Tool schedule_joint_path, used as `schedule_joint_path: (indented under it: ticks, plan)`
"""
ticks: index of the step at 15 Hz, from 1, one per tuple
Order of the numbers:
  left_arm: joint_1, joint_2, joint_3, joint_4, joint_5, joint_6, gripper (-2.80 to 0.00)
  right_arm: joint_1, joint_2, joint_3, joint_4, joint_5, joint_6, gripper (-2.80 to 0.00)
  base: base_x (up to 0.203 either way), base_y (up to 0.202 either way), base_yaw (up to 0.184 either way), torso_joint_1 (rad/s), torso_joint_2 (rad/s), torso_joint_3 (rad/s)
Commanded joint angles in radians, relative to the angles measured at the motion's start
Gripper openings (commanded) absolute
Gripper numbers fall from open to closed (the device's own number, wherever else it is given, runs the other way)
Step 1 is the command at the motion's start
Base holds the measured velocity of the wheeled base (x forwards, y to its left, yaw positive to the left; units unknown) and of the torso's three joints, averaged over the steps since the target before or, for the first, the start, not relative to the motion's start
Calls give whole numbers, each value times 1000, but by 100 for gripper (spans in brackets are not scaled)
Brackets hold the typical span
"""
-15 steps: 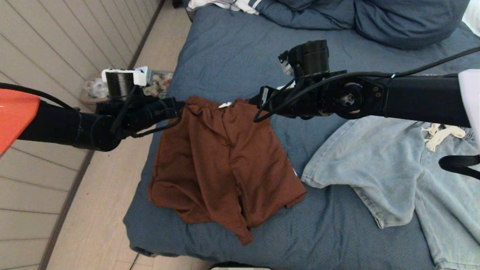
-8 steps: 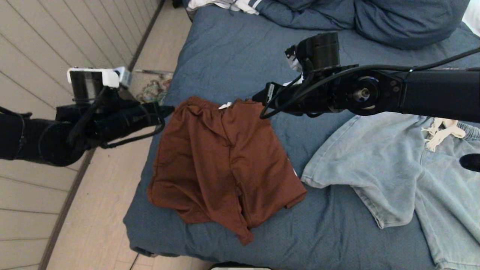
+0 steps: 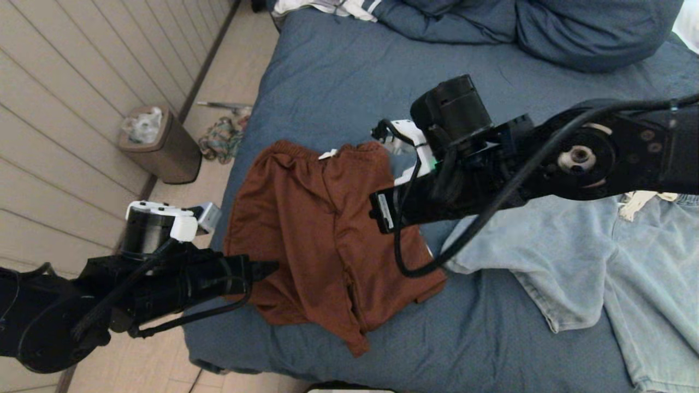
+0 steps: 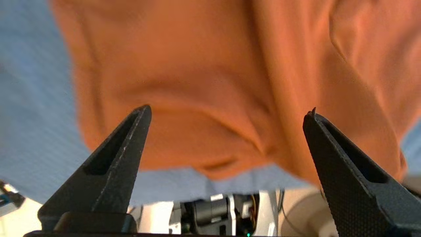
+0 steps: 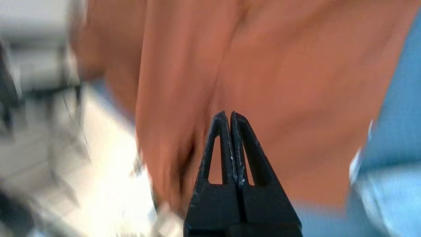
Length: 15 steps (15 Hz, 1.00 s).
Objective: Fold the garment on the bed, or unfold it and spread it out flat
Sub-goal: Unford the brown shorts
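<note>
Left gripper gapes wide over the rust shorts; right gripper hovers above them, fingers pressed together.

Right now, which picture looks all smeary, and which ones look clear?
The right wrist view is the smeary one: the brown shorts streak up and down behind the shut right hand. The left wrist view is only a little soft around the open left hand. The head view is clear, showing the bed sharply.

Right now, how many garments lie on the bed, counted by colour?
Rust-brown shorts: 1
Light blue denim shorts: 1
White striped garment at the far edge of the bed: 1
Total: 3
</note>
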<state>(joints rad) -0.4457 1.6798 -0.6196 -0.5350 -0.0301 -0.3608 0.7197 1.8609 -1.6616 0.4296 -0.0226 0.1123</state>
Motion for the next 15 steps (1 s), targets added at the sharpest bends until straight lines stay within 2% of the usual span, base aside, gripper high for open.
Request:
schedule_joint_path:
  ticks: [1,5,7,9,11,12,15]
  plan:
    - [-22,33,29,-8,-4,0,0,30,-32,16,83,0,-49,-280,0,0,0,0,0,0]
    - [-26,118,21,-70,-6,-4,0,48,3,38,94,1,-80,-280,0,0,0,0,0,0]
    - [-38,176,11,-96,-2,-4,0,69,8,70,144,1,-158,-280,0,0,0,0,0,0]
    - [-46,205,-17,-115,9,-5,0,73,18,67,146,2,-160,-280,0,0,0,0,0,0]
    - [-46,158,-24,-149,24,-8,0,66,20,59,143,3,-157,-280,0,0,0,0,0,0]
    - [-43,126,-22,-162,42,-8,-280,64,21,59,143,1,-158,-280,0,0,0,0,0,0]
    - [-37,67,-17,-176,68,-9,-280,67,42,59,143,-1,-160,-280,0,0,0,0,0,0]
